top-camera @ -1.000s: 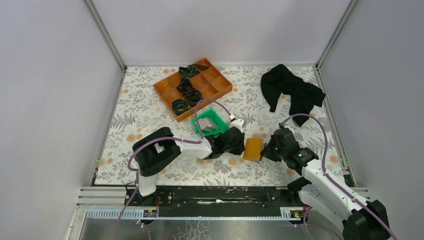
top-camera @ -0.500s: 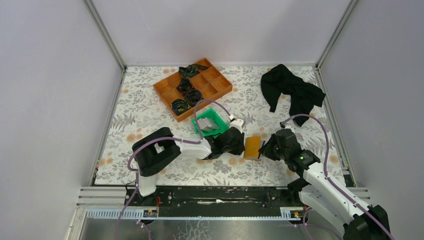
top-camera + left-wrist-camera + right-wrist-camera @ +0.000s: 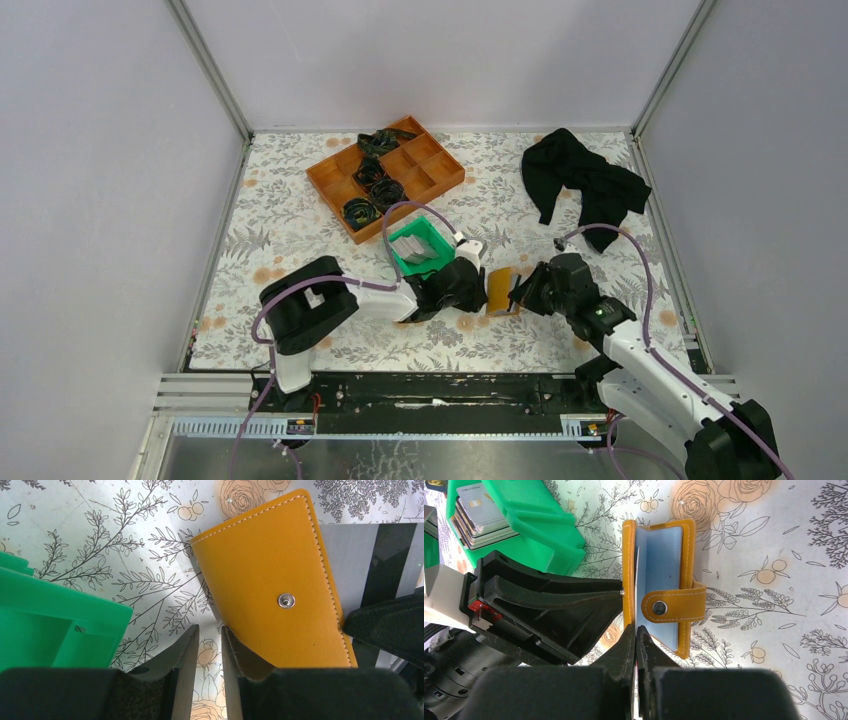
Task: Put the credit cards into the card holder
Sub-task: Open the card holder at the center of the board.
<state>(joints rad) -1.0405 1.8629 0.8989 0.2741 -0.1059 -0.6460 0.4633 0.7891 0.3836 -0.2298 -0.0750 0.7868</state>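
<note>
Pressed fully together, the jaws of the right gripper [image 3: 636,630], pinching a grey credit card at the orange cover of the card holder [image 3: 664,565]. Held open like a book there, pale blue inside turned to the right wrist camera, snap tab [image 3: 674,607] folded across the front. Stood on edge between the two arms, low over the floral counter [image 3: 774,540]; cannot tell whether touching it. Parted slightly, the jaws of the left gripper [image 3: 210,630], with only counter showing in the gap, and one fingertip set against the holder's orange back by the metal stud. Stacked in the green bin [image 3: 539,520] just beside that gripper: the other credit cards [image 3: 481,517]. Farther back, an orange compartment tray [image 3: 385,175] with dark coiled items, and a black cloth [image 3: 585,185] off to the right.
</note>
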